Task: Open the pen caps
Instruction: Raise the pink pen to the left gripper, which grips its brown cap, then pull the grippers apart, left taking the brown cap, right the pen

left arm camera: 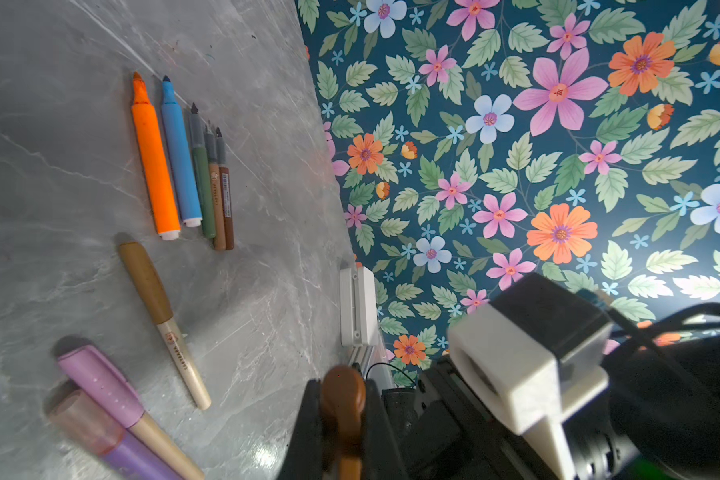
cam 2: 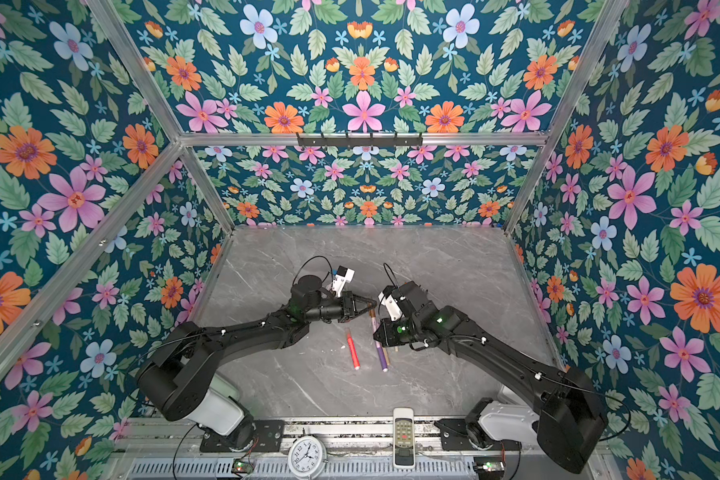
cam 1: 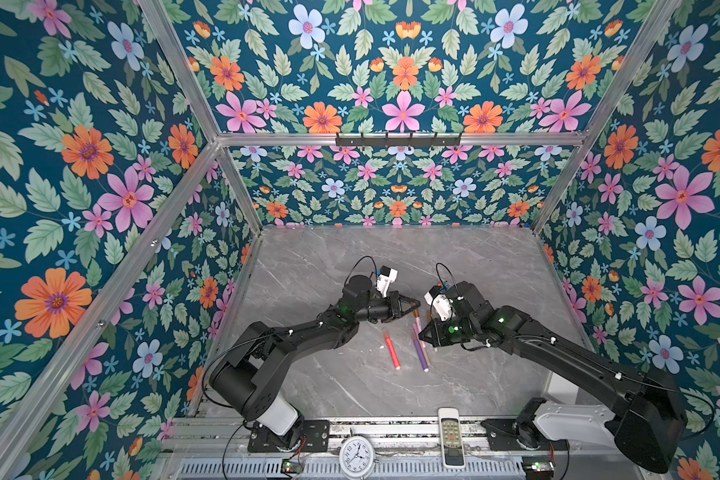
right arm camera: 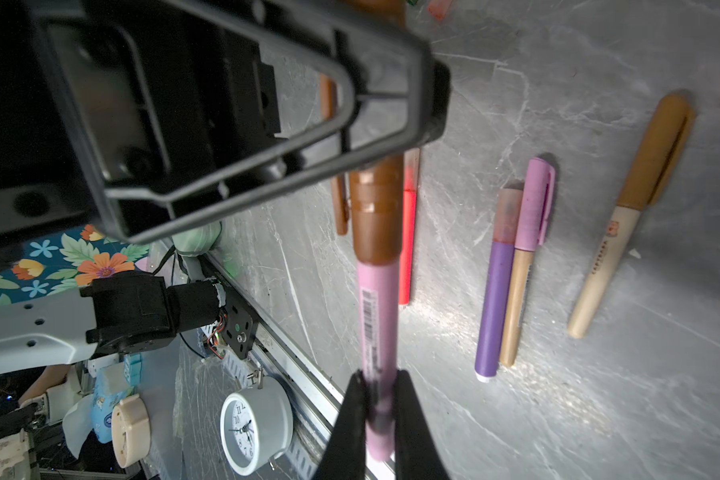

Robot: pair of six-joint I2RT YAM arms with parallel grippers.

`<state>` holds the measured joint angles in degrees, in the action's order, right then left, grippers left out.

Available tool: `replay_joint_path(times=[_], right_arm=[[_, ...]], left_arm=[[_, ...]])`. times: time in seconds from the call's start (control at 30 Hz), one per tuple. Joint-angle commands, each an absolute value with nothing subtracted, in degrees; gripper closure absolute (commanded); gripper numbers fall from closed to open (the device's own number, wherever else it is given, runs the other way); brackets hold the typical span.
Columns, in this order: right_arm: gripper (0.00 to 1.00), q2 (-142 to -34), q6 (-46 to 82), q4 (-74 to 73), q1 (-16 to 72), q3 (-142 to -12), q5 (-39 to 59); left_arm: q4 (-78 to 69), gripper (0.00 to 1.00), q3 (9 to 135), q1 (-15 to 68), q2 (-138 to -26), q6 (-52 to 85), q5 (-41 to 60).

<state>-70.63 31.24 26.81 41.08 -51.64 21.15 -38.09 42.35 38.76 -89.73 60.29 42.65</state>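
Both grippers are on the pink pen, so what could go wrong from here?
1. The right gripper pinches the pink pen near its tail end, far from the brown cap in the left gripper, so the pen may slip or tilt when pulled.
2. If either lets go, the piece may fall and knock the red pen lying nearby.

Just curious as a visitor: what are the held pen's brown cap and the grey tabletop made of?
Brown cap on the pink pen: likely plastic, smooth, slight sheen, moulded rings. Tabletop: glossy marble or marble-print laminate; white veins and glare show, which one is unclear.
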Motion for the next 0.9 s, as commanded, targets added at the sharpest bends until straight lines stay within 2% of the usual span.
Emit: replay_joint_path(times=[0.0, 0.03, 0.1, 0.37, 0.43, 0.47, 0.5, 0.53, 0.73, 0.87], right_arm=[[0.73, -70.65, 31.04, 25.40, 41.12, -51.87, 20.14], [0.69, -70.64, 31.20, 25.40, 41.13, -52.03, 19.89], [0.67, -70.89, 31.28, 25.58, 41.13, -52.41, 19.46], [0.68, -74.37, 31.31, 26.90, 41.09, -55.44, 17.93], [0.75, -75.10, 31.39, 26.59, 41.13, -55.77, 18.02], [0.82, -75.27, 31.43, 26.37, 41.13, -55.81, 18.21], [0.95, -75.30, 31.46, 26.05, 41.07, -55.66, 18.28], [1.00, -75.15, 31.46, 25.93, 41.13, -55.59, 18.36], [1.00, -72.75, 32.49, 25.43, 41.56, -51.66, 18.37], [1.00, -69.57, 35.59, 22.74, 44.19, -46.34, 18.76]], left_arm=[[-40.11, 1.00, 42.54, 38.84, -89.74, 60.02, 43.94], [-40.22, 1.00, 42.48, 38.85, -89.60, 59.96, 44.03], [-40.12, 1.00, 42.49, 38.95, -89.34, 59.90, 44.12], [-40.33, 1.00, 41.71, 39.19, -88.26, 59.95, 44.19], [-40.46, 1.00, 41.56, 39.10, -87.97, 60.03, 44.21], [-40.43, 1.00, 41.57, 39.18, -87.90, 59.99, 44.20], [-40.26, 1.00, 41.51, 39.09, -87.83, 59.84, 44.21], [-39.46, 1.00, 41.92, 38.75, -87.74, 59.13, 43.91], [-24.53, 1.00, 54.64, 29.69, -91.10, 50.20, 44.20], [-21.36, 1.00, 64.35, 23.67, -95.46, 49.62, 44.87]])
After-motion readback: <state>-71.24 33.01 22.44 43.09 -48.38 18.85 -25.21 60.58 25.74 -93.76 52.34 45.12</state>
